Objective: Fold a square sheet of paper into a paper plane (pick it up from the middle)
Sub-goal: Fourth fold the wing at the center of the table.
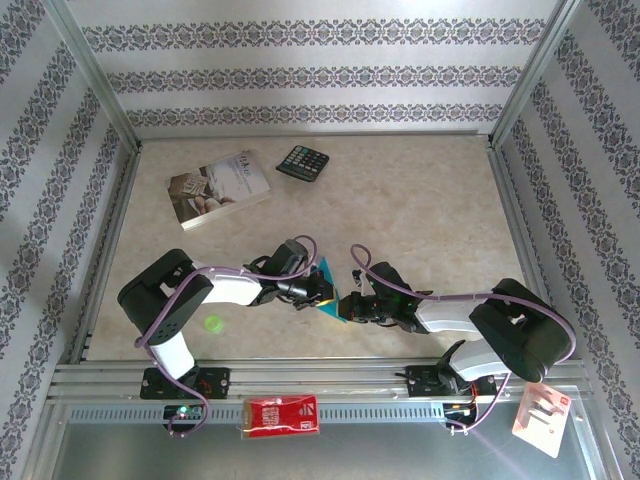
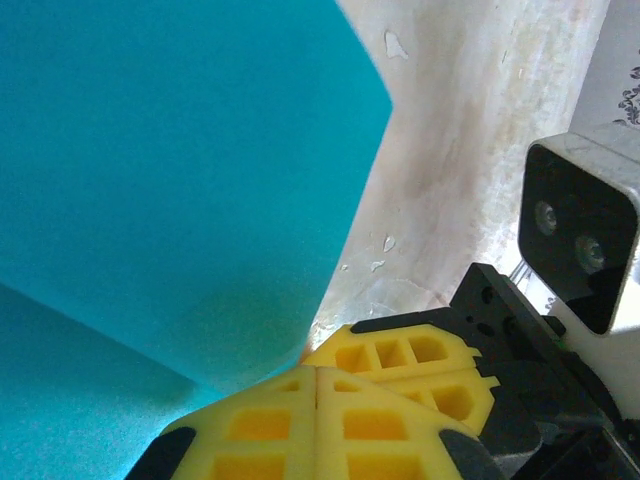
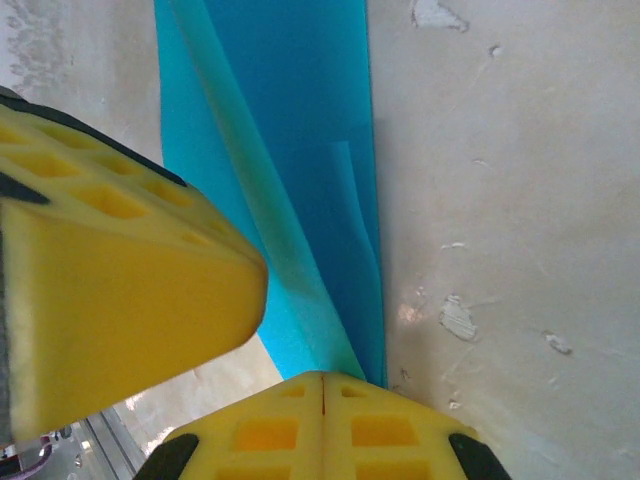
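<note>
Left pincer (image 2: pixel 318 374) and right pincer (image 3: pixel 322 380) meet close together over the tabletop (image 1: pixel 420 210), the 2 both clamped shut, pinching the folded blue paper (image 2: pixel 170 180).

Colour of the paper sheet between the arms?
Plain turquoise-blue paper, no print; clearest in the left wrist view.

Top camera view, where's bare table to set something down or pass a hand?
Widest: right of the calculator, beyond the right arm. Also between the book and the left arm. Crowded: near centre, where the left pincer and right pincer clamp the blue paper.
</note>
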